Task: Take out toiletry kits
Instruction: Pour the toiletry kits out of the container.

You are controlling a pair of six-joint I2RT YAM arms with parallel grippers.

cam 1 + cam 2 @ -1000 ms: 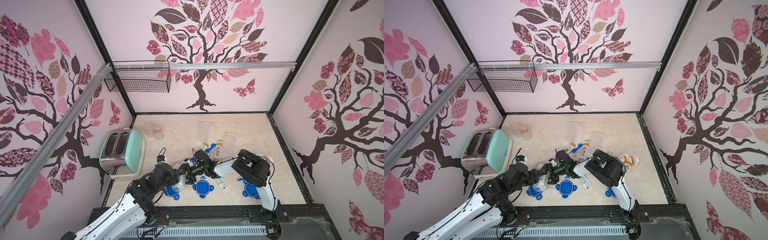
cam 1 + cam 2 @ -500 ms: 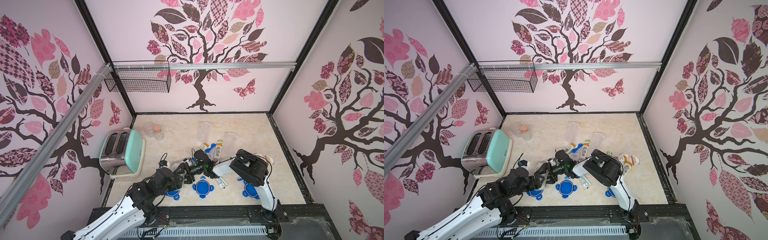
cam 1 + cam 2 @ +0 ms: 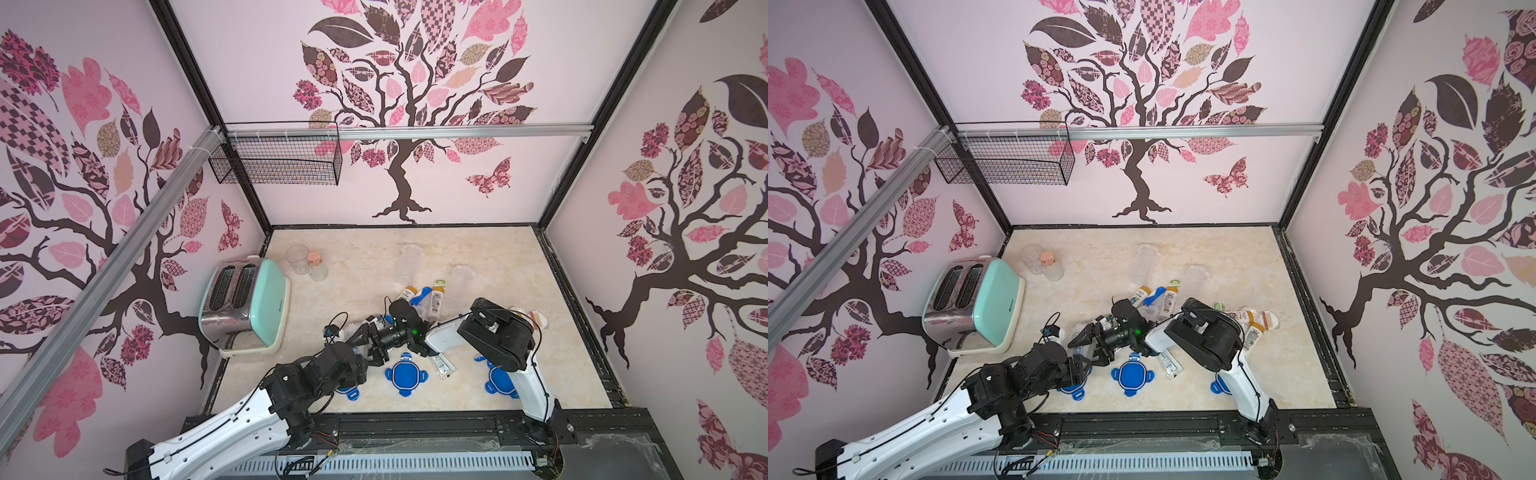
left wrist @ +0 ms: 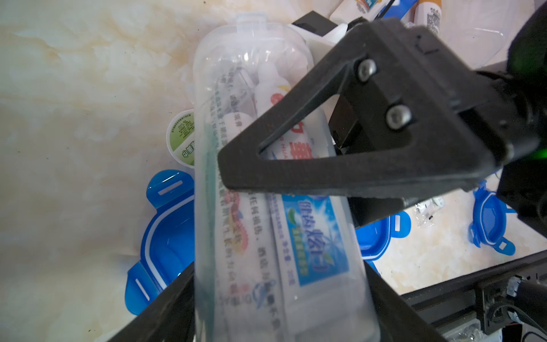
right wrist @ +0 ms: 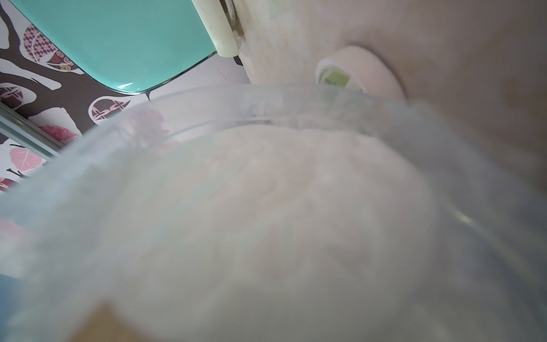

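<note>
**still holding a full canister [image 4: 225, 59]**

since a second ago, only shifted the left arm [image 3: 266, 415] slightly by the near edge of the table [image 4: 74, 103]; kept the right arm [image 3: 494, 336] where it was. so no emptying yet: still keeping a toothpaste tube [image 4: 313, 237], a white bottle [image 4: 266, 86] and a clear-wrapped packet [image 4: 236, 231] inside the canister, tilted between the arms near the front middle of the table.

grasping that canister across its middle with the right hand [image 3: 368, 345], one finger over the front wall, one behind. flanking its near end with the left hand [image 4: 278, 268]; cannot tell whether squeezing or slack. likely calls for a steeper tip or a shake.

rigid, glossy, see-through plastic with rounded shoulders and a small rim tab; soft flat printed tube; smooth bottle; crinkly film. just beside the far end, a round green-labelled tub [image 4: 182, 139] on the marble-look table. farther back, two emptied canisters [image 3: 409, 259] lying among yellow-capped bottles [image 3: 435, 302] and a blue toothbrush [image 3: 424, 296]; blue clip lids [image 3: 405, 372] flat near the front.
</note>
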